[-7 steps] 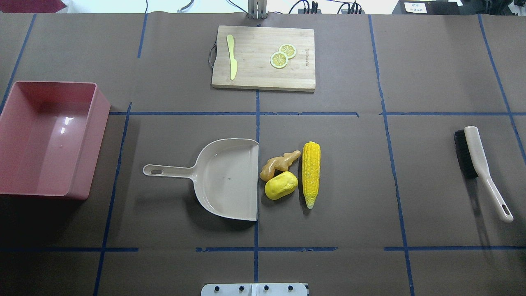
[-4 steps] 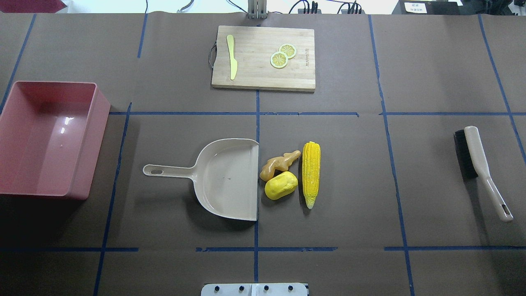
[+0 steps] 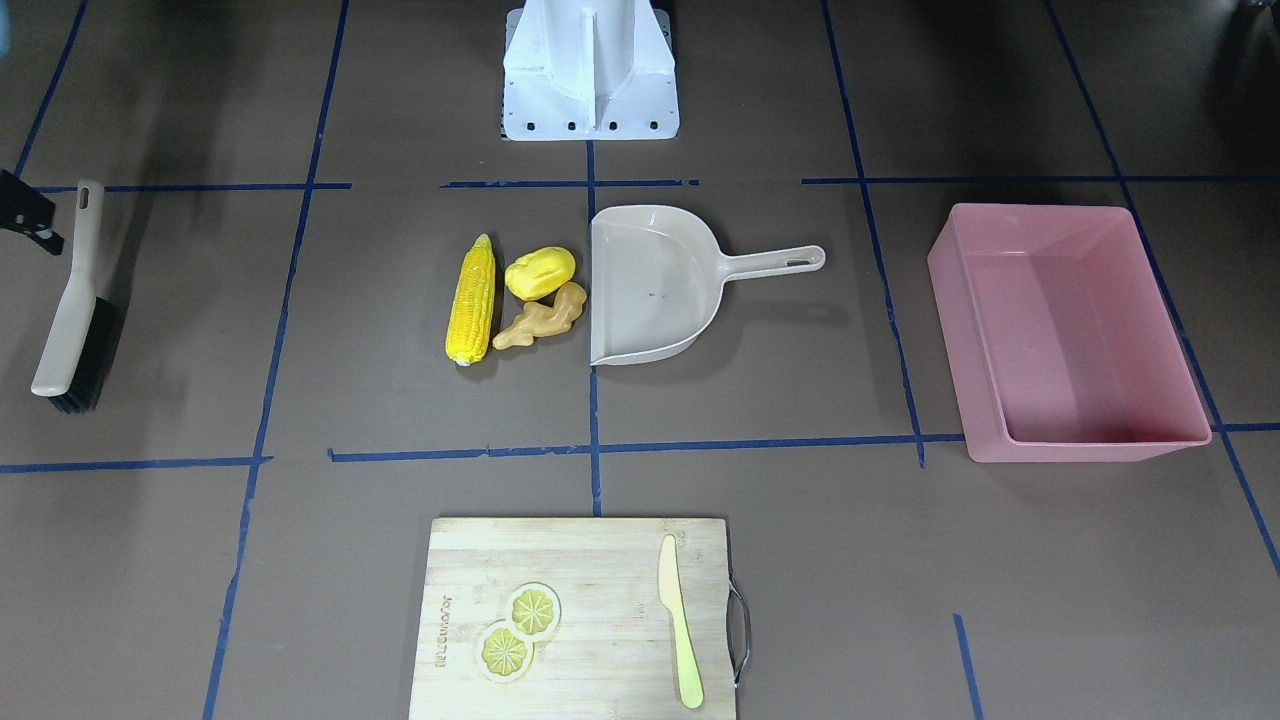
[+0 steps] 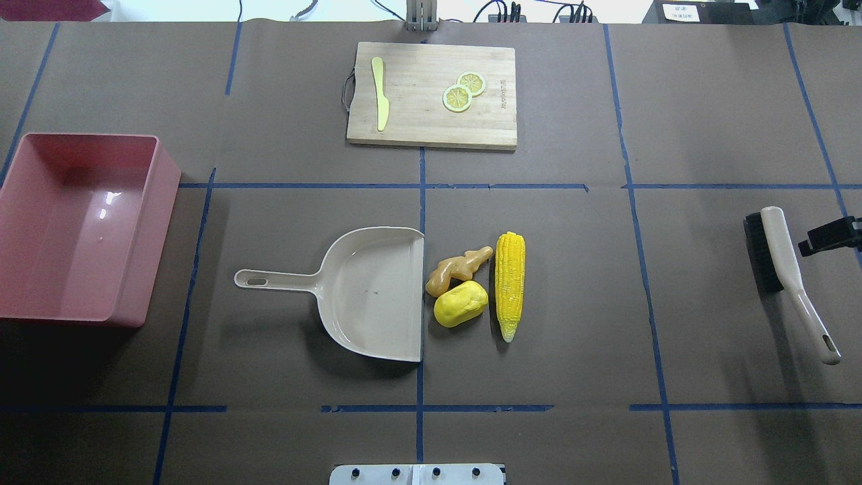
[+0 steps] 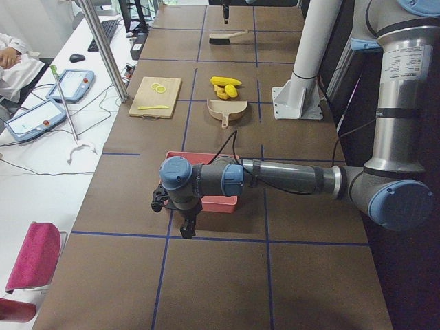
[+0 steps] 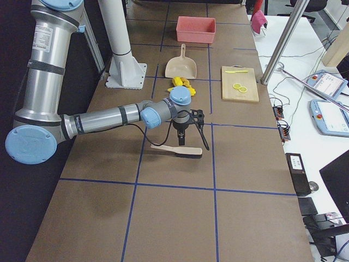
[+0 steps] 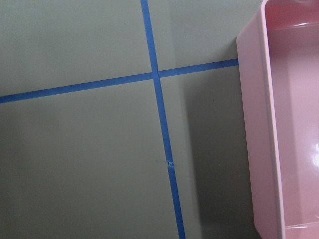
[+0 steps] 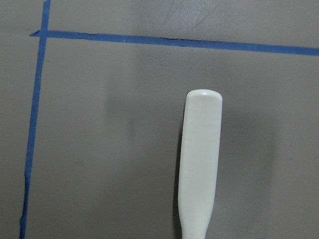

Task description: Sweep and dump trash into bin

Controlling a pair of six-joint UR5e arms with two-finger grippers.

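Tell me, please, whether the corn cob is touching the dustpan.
Apart. The overhead view shows the corn cob clear of the dustpan, with the ginger root and yellow lump between them.

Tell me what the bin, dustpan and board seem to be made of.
Bin: probably plastic, glossy pink, with bright highlights on its floor.
Dustpan: probably plastic, beige with a duller sheen; it looks moulded in one piece, with a hang hole in the handle.
Board: wood or bamboo, unpainted, with pale grain showing.
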